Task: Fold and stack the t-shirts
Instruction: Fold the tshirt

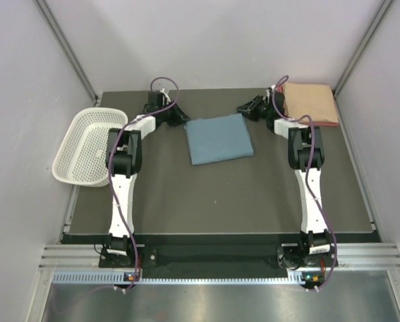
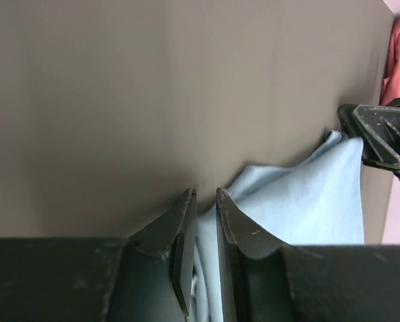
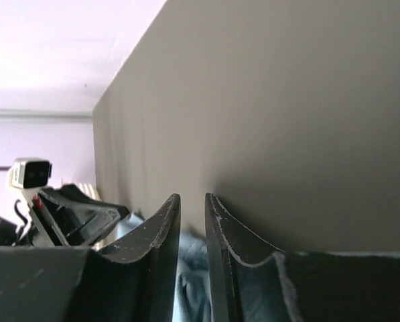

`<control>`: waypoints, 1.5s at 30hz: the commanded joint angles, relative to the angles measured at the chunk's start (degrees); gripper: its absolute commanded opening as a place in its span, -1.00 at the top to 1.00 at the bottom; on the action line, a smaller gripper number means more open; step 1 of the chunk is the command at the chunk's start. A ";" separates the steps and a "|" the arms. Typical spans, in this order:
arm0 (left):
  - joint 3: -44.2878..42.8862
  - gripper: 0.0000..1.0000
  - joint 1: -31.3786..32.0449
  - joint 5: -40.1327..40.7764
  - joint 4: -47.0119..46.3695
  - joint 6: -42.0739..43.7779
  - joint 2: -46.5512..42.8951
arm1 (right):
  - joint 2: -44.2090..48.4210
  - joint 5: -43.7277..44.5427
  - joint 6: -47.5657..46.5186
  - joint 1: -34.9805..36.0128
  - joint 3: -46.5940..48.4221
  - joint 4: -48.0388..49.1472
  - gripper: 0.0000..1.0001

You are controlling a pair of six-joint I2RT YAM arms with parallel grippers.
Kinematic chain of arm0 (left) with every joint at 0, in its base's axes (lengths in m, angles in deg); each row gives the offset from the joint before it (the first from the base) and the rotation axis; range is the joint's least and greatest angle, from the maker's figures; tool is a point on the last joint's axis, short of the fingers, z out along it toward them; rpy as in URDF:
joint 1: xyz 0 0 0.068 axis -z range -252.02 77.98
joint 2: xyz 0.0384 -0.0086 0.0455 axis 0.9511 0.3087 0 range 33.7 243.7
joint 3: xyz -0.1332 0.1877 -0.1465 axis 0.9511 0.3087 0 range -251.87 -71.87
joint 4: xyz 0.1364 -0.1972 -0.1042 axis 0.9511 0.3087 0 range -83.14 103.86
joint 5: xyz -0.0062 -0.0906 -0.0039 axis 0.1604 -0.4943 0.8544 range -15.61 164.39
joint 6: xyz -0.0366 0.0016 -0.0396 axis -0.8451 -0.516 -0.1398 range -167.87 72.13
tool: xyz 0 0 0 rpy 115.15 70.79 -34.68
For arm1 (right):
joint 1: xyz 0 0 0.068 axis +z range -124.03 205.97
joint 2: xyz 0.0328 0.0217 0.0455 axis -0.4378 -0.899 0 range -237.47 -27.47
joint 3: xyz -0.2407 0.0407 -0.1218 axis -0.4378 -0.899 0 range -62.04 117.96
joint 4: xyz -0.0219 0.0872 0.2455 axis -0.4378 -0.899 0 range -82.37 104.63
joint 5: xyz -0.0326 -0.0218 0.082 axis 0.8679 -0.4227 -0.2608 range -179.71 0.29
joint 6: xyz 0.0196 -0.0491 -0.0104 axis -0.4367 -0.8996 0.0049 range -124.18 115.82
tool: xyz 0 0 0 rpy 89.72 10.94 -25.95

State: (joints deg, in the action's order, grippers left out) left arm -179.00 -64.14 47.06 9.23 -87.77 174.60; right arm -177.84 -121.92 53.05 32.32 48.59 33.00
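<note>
The dusty blue-grey t-shirt [image 1: 218, 138] lies folded into a flat rectangle at the middle of the table. My left gripper [image 1: 181, 115] is at its far left corner. In the left wrist view its jaws [image 2: 205, 192] are shut on a fold of the pale blue cloth [image 2: 307, 208]. My right gripper [image 1: 242, 108] is at the far right corner. Its jaws [image 3: 191, 196] stand slightly apart, with blue cloth [image 3: 189, 268] lying loose low between them. A folded peach/tan t-shirt [image 1: 310, 100] lies at the back right on a pink-red one [image 2: 399, 57].
A white mesh basket [image 1: 86, 144] hangs over the table's left edge, beside the left arm. Grey walls close in the table on the left, right and back. The folded stack lies in the back right corner, just behind the right arm's wrist.
</note>
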 commanded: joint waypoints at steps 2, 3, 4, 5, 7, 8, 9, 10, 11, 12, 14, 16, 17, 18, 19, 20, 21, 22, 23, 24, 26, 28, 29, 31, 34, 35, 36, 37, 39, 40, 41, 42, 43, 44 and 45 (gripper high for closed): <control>-3.86 0.52 -0.85 3.78 4.56 3.95 2.80 | -3.62 5.05 -0.54 -1.16 4.32 -2.28 0.55; -5.88 0.52 -0.94 3.78 5.70 4.39 2.80 | -3.45 5.05 -1.15 -1.16 4.85 -2.90 0.55; -6.94 0.51 -0.94 3.86 7.54 4.57 2.89 | -3.27 4.96 -1.59 -1.34 5.56 -4.73 0.55; -9.13 0.50 -0.85 3.60 8.60 4.65 2.80 | -3.01 4.70 -2.73 -1.34 7.30 -5.79 0.55; -11.07 0.47 -0.94 3.43 11.41 4.83 1.93 | -2.48 4.08 -4.23 -1.34 9.42 -8.43 0.52; -11.95 0.42 -0.94 3.51 12.38 5.01 1.40 | -1.78 3.56 -5.28 -1.43 11.87 -12.01 0.50; -12.92 0.38 -0.94 3.77 13.18 5.36 0.70 | -1.25 3.47 -7.20 -1.34 12.93 -13.87 0.47; -13.10 0.34 -0.94 3.95 14.14 5.62 -0.88 | -0.64 3.12 -8.01 -1.34 13.90 -15.37 0.45; -13.10 0.27 -0.94 4.13 15.54 5.80 -1.85 | 1.02 2.68 -8.80 -1.43 15.04 -18.08 0.44; -12.93 0.24 -0.94 4.30 16.43 6.23 -2.64 | 1.82 2.41 -10.46 -1.43 15.49 -19.76 0.42; -12.75 0.18 -1.02 4.22 19.41 6.41 -4.84 | 4.54 1.54 -12.49 -1.43 16.46 -23.36 0.26; -11.44 0.10 -0.94 2.82 20.83 6.24 -6.85 | 7.61 1.53 -16.87 -1.43 16.37 -30.21 0.08; -10.39 0.09 -0.94 1.68 21.09 5.89 -7.82 | 8.76 1.53 -18.63 -1.51 15.94 -32.32 0.03; -7.68 0.07 -0.94 0.80 21.53 5.19 -8.79 | 9.99 1.88 -21.95 -1.60 15.15 -36.26 -0.04; -5.91 0.01 -0.85 0.01 21.53 5.10 -10.98 | 12.79 2.41 -23.47 -1.52 12.71 -37.61 -0.20; -4.07 0.00 -0.76 0.09 21.53 5.01 -12.39 | 14.12 2.32 -24.61 -1.69 11.20 -38.31 -0.28; -0.05 -0.01 -0.59 0.00 21.53 4.83 -13.88 | 15.27 2.06 -26.10 -1.60 9.71 -38.84 -0.36; 1.91 -0.01 -0.41 0.00 21.45 4.92 -16.68 | 16.76 1.89 -27.08 -1.86 8.21 -40.76 -0.53; 3.75 -0.01 -0.32 0.26 21.45 5.09 -18.19 | 17.21 1.45 -28.30 -1.95 8.11 -42.17 -0.63; 6.99 -0.01 0.03 0.61 21.79 5.79 -19.60 | 17.30 1.36 -30.93 -1.95 8.02 -43.32 -0.71; 10.60 0.01 0.38 0.53 22.93 6.76 -23.03 | 17.21 -0.74 -34.01 -1.95 8.02 -45.87 -0.85; 12.64 0.03 0.82 0.26 24.77 7.29 -26.02 | 16.25 -2.77 -36.13 -2.04 8.81 -47.63 -0.95; 14.74 0.03 1.34 0.17 25.40 7.90 -27.07 | 15.72 -4.43 -38.57 -2.04 9.16 -48.07 -0.95; 17.21 0.03 1.96 0.26 26.36 8.08 -30.57 | 14.67 -5.58 -40.96 -2.13 9.60 -48.43 -0.98; 22.66 0.04 2.93 0.35 26.46 7.56 -35.16 | 12.30 -6.90 -44.40 -2.13 11.18 -48.43 -0.95; 25.11 0.04 3.19 0.18 26.54 6.86 -36.21 | 11.51 -7.60 -44.49 -2.22 11.80 -47.82 -0.93; 26.26 0.04 3.28 -0.09 26.54 6.59 -37.96 | 10.80 -7.87 -44.31 -2.39 12.50 -47.47 -0.91; 27.32 0.05 3.37 -0.09 26.54 6.50 -38.76 | 9.32 -8.48 -43.96 -2.48 13.64 -46.85 -0.86; 29.78 0.05 3.37 0.26 26.81 6.59 -41.13 | 7.81 -9.80 -43.17 -2.66 14.96 -46.14 -0.79; 30.31 0.04 3.37 0.70 27.07 6.76 -41.75 | 6.59 -10.33 -43.17 -2.83 16.01 -46.23 -0.73; 30.84 0.05 3.37 0.96 27.94 7.20 -42.20 | 6.23 -11.20 -43.34 -2.83 16.37 -46.23 -0.69; 31.02 0.05 3.37 1.05 28.39 7.47 -43.07 | 5.70 -11.47 -43.61 -3.01 16.37 -46.32 -0.64; 31.11 0.05 3.37 1.23 28.74 7.56 -43.51 | 5.52 -11.65 -43.87 -3.10 16.29 -46.32 -0.63; 31.37 0.05 3.37 1.23 29.00 7.90 -43.87 | 5.35 -12.00 -44.92 -3.10 16.37 -46.67 -0.62; 31.72 0.05 3.37 1.23 29.01 7.91 -44.48 | 5.17 -12.61 -45.28 -3.18 16.20 -46.85 -0.62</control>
State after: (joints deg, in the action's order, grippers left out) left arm -148.07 -60.58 48.30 37.56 -80.91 134.06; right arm -172.37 -132.26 10.93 30.04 61.90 -14.28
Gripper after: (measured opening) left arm 0.479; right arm 0.810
